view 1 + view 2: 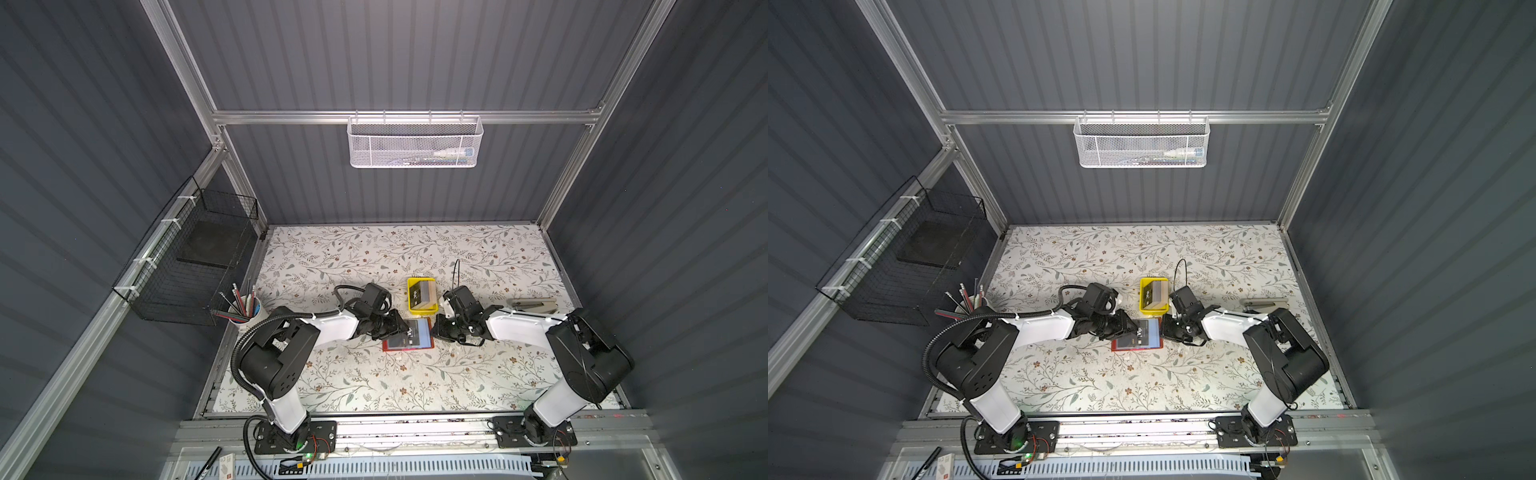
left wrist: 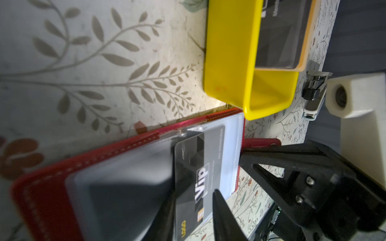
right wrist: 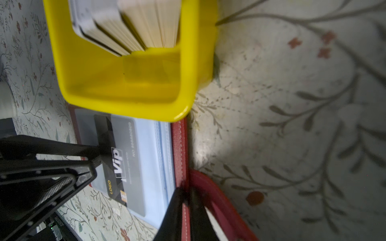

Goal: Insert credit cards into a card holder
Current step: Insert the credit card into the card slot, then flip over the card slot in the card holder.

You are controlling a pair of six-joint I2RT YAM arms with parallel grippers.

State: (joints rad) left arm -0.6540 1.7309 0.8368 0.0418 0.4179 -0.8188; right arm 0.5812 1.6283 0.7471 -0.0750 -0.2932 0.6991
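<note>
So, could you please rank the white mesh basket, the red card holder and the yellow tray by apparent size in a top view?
1. white mesh basket, though it hangs nearer the camera
2. card holder
3. yellow tray

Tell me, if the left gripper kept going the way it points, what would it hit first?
Probably the card holder: the left gripper, holding nothing, angles down onto its clear sleeves. Past that sits the right gripper at the holder's far edge; depth is unclear.
</note>
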